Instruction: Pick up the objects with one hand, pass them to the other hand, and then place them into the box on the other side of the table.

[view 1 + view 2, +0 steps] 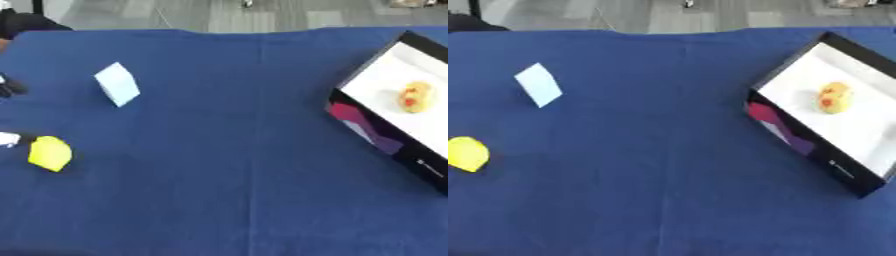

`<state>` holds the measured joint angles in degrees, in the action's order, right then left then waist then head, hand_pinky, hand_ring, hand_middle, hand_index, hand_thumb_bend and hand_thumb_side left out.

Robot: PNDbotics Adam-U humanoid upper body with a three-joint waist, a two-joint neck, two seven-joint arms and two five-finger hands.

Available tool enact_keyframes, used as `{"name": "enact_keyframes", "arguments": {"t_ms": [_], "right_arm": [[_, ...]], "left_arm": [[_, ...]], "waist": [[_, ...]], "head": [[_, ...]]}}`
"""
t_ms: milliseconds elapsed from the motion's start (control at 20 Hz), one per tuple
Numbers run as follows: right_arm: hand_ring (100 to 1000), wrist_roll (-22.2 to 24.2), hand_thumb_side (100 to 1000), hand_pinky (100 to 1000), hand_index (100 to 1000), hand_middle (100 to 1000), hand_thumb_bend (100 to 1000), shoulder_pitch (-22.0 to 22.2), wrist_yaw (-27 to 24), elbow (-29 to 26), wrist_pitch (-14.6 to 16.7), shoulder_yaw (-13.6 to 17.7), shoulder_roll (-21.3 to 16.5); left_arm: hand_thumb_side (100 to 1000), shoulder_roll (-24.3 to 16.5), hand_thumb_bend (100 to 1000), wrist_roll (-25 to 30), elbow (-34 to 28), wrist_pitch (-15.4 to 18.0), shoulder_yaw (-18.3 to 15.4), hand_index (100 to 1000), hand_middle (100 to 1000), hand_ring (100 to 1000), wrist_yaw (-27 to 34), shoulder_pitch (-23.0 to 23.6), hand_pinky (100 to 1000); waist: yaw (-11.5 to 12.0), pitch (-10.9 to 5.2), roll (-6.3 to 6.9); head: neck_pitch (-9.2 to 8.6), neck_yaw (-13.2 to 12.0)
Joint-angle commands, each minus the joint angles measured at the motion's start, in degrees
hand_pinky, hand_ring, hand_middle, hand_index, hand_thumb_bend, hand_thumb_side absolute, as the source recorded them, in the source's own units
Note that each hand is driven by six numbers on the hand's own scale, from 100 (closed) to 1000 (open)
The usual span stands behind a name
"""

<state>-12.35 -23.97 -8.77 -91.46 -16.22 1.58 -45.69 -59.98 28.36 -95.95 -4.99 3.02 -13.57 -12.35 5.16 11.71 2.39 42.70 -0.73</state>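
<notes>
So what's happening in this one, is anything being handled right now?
Nothing is clearly being carried. A yellow rounded object and a pale blue square block sit on the left of the blue tablecloth. At the left edge, something white and dark next to the yellow object may be part of the robot, but that is unclear. The black box with a white inside on the right already holds a yellow-and-red object.

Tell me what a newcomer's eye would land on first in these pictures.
The black box with its white inside, at the table's right edge, stands out first, with a yellow-orange object lying in it. Next come the bright yellow object near the left edge of the blue tablecloth and the pale blue block farther back on the left.
</notes>
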Motion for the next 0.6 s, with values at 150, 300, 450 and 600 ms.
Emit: {"name": "enact_keyframes", "arguments": {"t_ms": [150,300,450,600], "right_arm": [[779,-0.2,374,890,848,820,100,-0.3,0.2,-0.4,-0.2,0.7,-2.3],[778,-0.2,376,889,848,819,100,-0.2,0.3,-0.3,-0.3,0.6,-2.2],[777,-0.1,376,889,847,818,100,-0.1,0.4,-0.3,-0.3,0.5,-2.1],[777,0.4,377,889,847,817,100,0.0,0.8,-0.4,-0.4,-0.1,-2.1]], "left_arm": [[145,-2.6,646,3.7,0.2,1.2,-0.4,784,750,802,1.3,-0.1,851],[110,-2.6,719,6.3,0.3,1.9,0.0,783,750,805,0.7,-0.4,853],[106,-2.6,801,7.2,-0.1,2.5,0.5,783,750,806,-1.8,-0.7,851],[105,-2.7,844,6.9,-0.6,3.4,1.6,784,750,808,-5.0,-0.7,848]], "waist": [[0.1,-1.08,0.48],[0.0,-1.08,0.47],[-0.1,-1.08,0.44],[-0.3,-1.02,0.39]], "head": [[0.13,0.5],[-0.01,0.5],[-0.19,0.6],[-0.37,0.5]]}}
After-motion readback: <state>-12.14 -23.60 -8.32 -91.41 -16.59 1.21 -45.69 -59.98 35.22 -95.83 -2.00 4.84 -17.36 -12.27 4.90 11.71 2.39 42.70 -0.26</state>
